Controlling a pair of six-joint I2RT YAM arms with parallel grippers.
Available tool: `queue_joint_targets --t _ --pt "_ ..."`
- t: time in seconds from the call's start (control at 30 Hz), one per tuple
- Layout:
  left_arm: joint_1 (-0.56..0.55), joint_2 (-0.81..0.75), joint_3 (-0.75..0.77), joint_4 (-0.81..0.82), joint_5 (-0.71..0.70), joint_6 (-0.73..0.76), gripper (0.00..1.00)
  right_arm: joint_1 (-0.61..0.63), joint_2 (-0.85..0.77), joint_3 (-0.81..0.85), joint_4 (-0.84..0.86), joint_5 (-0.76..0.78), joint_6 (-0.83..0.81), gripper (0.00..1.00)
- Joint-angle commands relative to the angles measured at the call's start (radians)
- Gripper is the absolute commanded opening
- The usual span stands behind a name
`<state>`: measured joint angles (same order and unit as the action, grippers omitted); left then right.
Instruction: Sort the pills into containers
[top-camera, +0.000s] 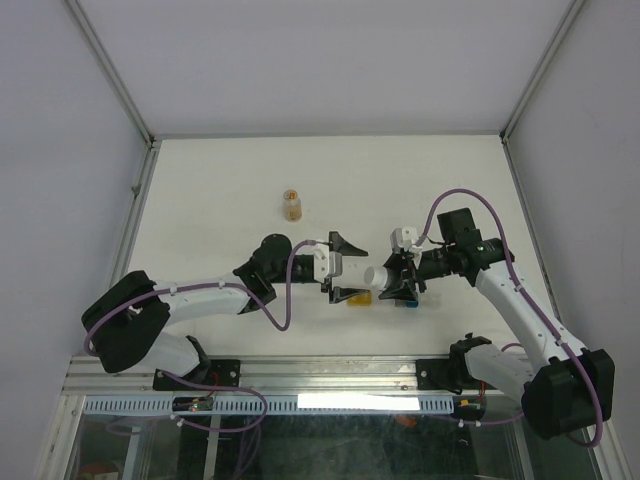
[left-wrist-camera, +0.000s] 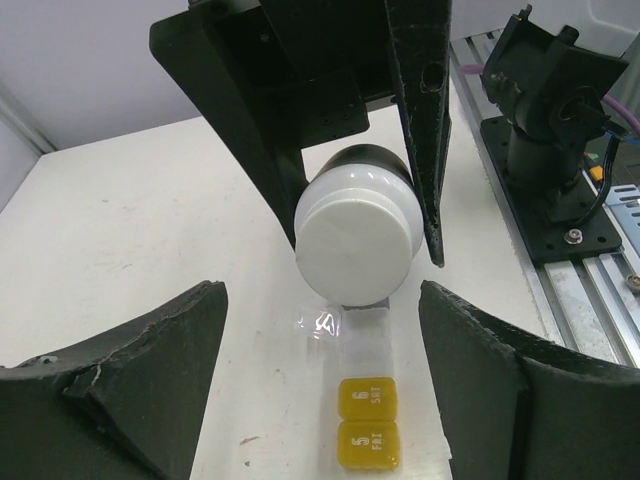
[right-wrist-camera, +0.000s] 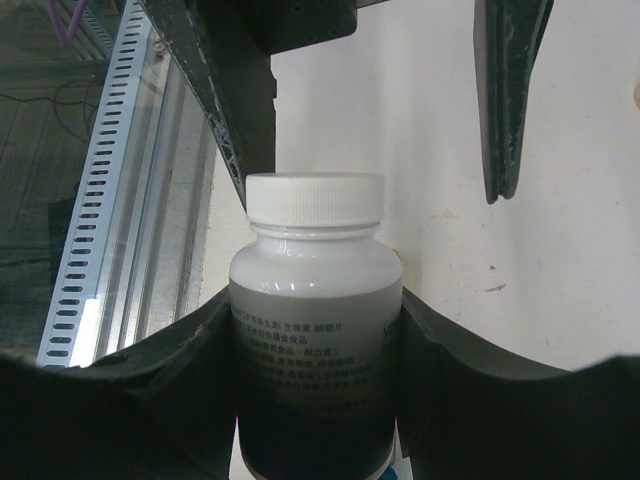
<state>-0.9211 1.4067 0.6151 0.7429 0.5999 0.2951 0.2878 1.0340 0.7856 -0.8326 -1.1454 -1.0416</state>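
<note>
My right gripper (top-camera: 393, 278) is shut on a white pill bottle (right-wrist-camera: 312, 330) with a white screw cap (left-wrist-camera: 355, 240), holding it sideways with the cap pointing at the left arm. My left gripper (top-camera: 338, 270) stands open just in front of the cap, its fingers (left-wrist-camera: 140, 380) either side and apart from it. Below on the table lie the containers: a yellow part (left-wrist-camera: 368, 420) with lids marked 6 SAT and 5 FRI, a clear one (left-wrist-camera: 325, 325), and a blue one (top-camera: 406, 302) under the right gripper. No pills show.
A small round amber bottle (top-camera: 291, 204) stands upright farther back on the white table (top-camera: 200, 200). Metal frame rails (top-camera: 130, 210) border the table left and right, and the arm bases (top-camera: 480, 365) sit on the near rail.
</note>
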Motion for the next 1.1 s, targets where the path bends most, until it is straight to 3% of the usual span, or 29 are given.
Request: queue_joint_targets --t 0.0,0.27,0.7,1.07 --pt "0.008 0.015 0.049 0.078 0.036 0.025 0.76 0.004 -0.015 0.023 0.007 -0.043 -0.018 0.00" --pt "0.007 0.013 0.053 0.110 0.037 -0.005 0.74 0.004 -0.015 0.022 0.007 -0.042 -0.017 0.00" --pt "0.008 0.016 0.068 0.117 0.073 -0.056 0.62 0.004 -0.015 0.023 0.007 -0.042 -0.015 0.00" --pt "0.008 0.051 0.082 0.135 0.100 -0.142 0.35 0.004 -0.016 0.022 0.007 -0.040 -0.015 0.00"
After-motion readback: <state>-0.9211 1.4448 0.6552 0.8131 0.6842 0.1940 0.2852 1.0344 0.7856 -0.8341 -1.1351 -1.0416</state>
